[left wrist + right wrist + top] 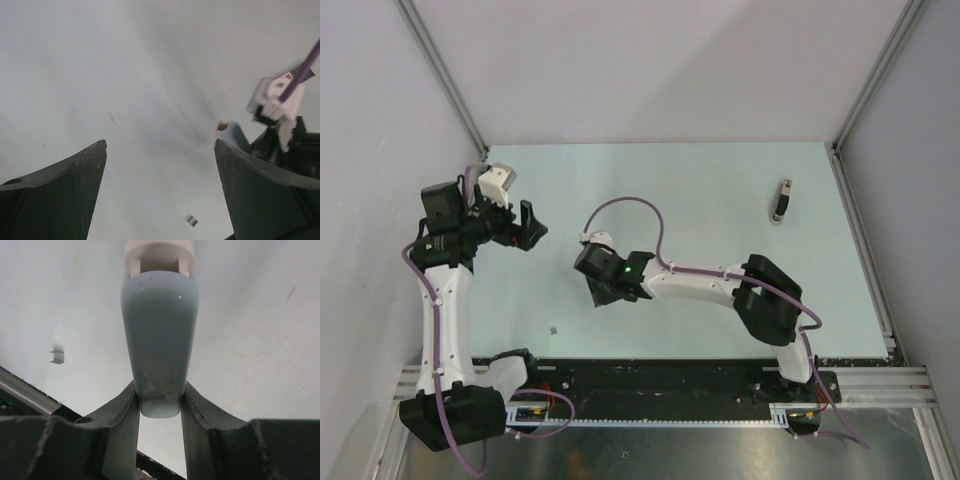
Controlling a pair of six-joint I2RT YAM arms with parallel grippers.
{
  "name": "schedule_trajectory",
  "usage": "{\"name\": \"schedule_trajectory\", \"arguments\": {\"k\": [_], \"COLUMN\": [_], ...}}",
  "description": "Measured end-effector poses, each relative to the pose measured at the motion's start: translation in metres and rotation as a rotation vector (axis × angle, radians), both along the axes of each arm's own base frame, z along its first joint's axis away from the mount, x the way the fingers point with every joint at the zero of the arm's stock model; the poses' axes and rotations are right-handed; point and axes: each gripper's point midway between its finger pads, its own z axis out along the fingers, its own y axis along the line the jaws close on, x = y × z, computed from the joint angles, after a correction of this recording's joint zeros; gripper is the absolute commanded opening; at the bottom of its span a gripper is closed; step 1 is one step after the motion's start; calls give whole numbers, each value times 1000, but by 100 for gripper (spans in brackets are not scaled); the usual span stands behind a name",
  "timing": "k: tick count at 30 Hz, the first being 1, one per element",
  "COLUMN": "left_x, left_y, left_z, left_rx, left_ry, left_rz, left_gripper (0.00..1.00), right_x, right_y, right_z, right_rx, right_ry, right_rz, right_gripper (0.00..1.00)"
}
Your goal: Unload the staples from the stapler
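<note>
A small dark-and-silver object [780, 200] lies alone on the pale green bench [720, 180], near its far right edge. Grey walls [650, 70] enclose the bench on three sides. A black rail [660, 378] runs along its near edge.

On my overhead feed I saw the left arm [442, 300] standing nearly upright from its base at the near left, its white link rising to a black wrist bent rightward. The left gripper [523, 226] hung with its black fingers [65, 190] spread wide and nothing between them. The right arm [700, 285] lay low, folded at a black elbow on the right. Its white forearm stretched leftward toward the middle, and a green light showed on the wrist. The right gripper [605, 292] pointed down toward the near left. Through its wrist camera I watched both fingers [125, 425] pinch the narrow end of a pale blue-grey rounded plastic stapler [160, 325].
</note>
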Motion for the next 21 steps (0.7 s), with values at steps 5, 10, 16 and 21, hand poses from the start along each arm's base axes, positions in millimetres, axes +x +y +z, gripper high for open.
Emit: {"name": "schedule_trajectory", "arguments": {"k": [5, 10, 16, 21], "left_x": [-4, -5, -6, -8], "left_y": [-6, -7, -1, 4], "left_z": [-6, -9, -25, -38], "left_rx": [-38, -48, -51, -42], "left_ry": [26, 38, 86, 121], "left_rz": [-19, -12, 41, 71], "left_gripper": [94, 98, 99, 99], "right_x": [-13, -25, -21, -17], "right_y": [14, 18, 32, 44], "right_z": [-14, -35, -43, -43], "right_rx": [-104, -169, -184, -181], "right_ry": [28, 71, 84, 83], "right_rz": [59, 98, 102, 103], "right_gripper": [0, 0, 20, 47]}}
